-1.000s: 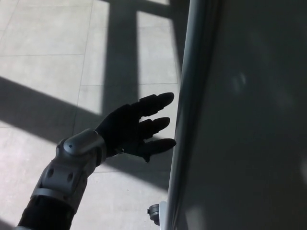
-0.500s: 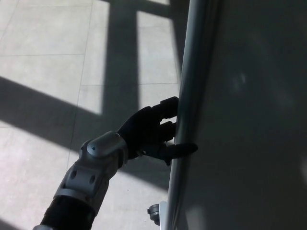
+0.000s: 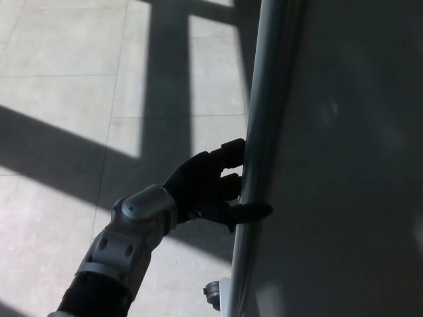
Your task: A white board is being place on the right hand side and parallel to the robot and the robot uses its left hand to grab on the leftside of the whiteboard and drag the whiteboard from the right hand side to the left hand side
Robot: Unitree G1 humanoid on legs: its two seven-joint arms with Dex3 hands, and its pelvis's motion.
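Observation:
The whiteboard (image 3: 344, 165) fills the right half of the head view, its grey metal left edge (image 3: 262, 92) running from top to bottom. My left hand (image 3: 201, 185) is around that edge at mid height, still mostly open. The thumb (image 3: 254, 211) lies across the front of the frame, and the two fingers (image 3: 231, 150) disappear behind it. My silver wrist and forearm (image 3: 122, 241) come in from the lower left. The right hand does not show.
A caster of the board's stand (image 3: 213, 294) sits on the floor by the lower edge. To the left lies a pale tiled floor (image 3: 59, 86) crossed by sunlit patches and dark shadow bands.
One second ago my left hand hung open a little left of the frame. It then moved right onto the edge and has only begun to close there; over the last half second it has barely shifted.

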